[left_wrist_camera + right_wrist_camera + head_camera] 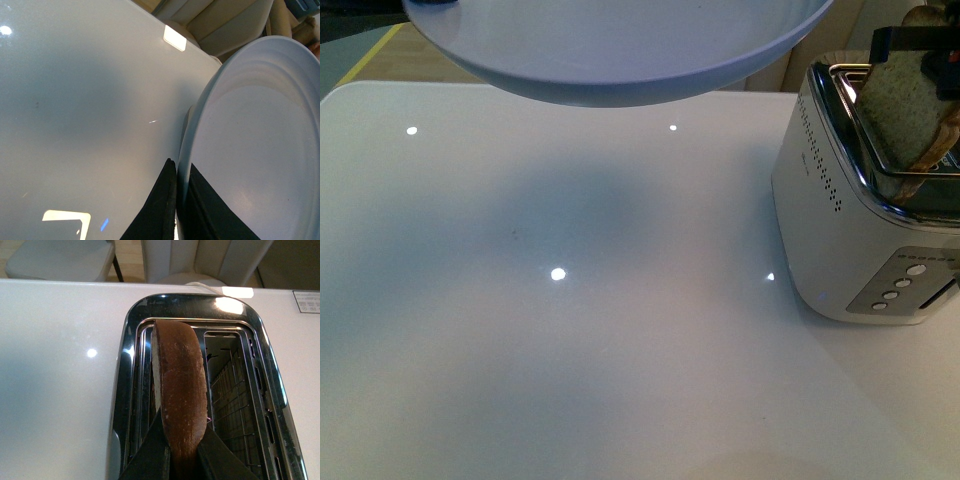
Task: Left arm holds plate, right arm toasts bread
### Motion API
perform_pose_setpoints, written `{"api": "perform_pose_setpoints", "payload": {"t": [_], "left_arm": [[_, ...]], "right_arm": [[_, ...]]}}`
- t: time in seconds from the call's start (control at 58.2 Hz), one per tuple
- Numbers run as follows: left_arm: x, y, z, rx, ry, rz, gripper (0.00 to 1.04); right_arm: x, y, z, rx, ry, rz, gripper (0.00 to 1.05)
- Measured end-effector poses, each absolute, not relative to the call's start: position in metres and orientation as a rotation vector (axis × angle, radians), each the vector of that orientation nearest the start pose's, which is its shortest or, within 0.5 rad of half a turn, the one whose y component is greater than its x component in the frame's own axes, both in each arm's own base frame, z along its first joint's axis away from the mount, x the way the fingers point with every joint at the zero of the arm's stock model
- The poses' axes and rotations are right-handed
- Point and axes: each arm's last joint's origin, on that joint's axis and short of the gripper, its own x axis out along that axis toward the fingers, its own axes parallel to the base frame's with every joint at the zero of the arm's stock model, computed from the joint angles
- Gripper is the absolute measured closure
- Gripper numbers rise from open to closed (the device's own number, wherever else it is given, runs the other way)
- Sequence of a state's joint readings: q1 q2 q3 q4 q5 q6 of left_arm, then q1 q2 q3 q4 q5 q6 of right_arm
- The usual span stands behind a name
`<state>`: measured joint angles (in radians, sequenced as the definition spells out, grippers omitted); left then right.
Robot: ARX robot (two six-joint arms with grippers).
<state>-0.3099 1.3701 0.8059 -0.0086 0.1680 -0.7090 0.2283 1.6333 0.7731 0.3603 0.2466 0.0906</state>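
The pale blue-white plate [620,60] hangs high over the far side of the white table, its upper side facing the front camera. In the left wrist view my left gripper [177,200] is shut on the rim of the plate [260,140], one black finger on each side. The plate is bare. At the right stands a white and chrome toaster [830,200]. The bread [905,110] stands upright, partly down in one toaster slot. My right gripper [182,460] is shut on the bread [180,385] at its brown crust, above the toaster [125,390].
The glossy white table [570,300] carries the toaster, light reflections and the plate's shadow. The toaster's second slot [232,390] holds nothing but its wire cage. Round buttons [910,280] sit on the toaster's front. Chairs [60,257] stand beyond the far table edge.
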Motion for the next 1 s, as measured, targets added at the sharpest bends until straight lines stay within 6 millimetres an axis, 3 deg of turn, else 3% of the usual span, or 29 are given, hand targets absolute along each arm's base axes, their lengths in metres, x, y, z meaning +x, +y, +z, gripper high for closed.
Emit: {"api": "perform_pose_setpoints", "payload": {"t": [0.189,0.258,0.464,0.533,0.636,0.825,0.997], "left_arm": [[0.273,-0.092,0.23,-0.636,0.713,-0.239,1.02],[0.273,-0.092,0.23,-0.636,0.712,-0.24,1.02],[0.273,-0.091,0.23,-0.634,0.71,-0.238,1.02],[0.273,-0.09,0.23,-0.633,0.709,-0.238,1.02],[0.273,-0.09,0.231,-0.633,0.707,-0.236,1.02],[0.271,-0.088,0.234,-0.633,0.69,-0.227,1.02],[0.271,-0.088,0.232,-0.632,0.692,-0.218,1.02]], "right_arm": [[0.317,0.063,0.17,-0.003,0.488,-0.048,0.7],[0.31,0.061,0.172,0.004,0.464,-0.047,0.54],[0.277,0.044,0.205,0.053,0.327,-0.055,0.15],[0.262,0.038,0.213,0.063,0.292,-0.061,0.07],[0.248,0.034,0.221,0.072,0.251,-0.065,0.09],[0.247,0.034,0.219,0.072,0.243,-0.051,0.1],[0.226,0.026,0.208,0.031,0.019,0.009,0.38]]}}
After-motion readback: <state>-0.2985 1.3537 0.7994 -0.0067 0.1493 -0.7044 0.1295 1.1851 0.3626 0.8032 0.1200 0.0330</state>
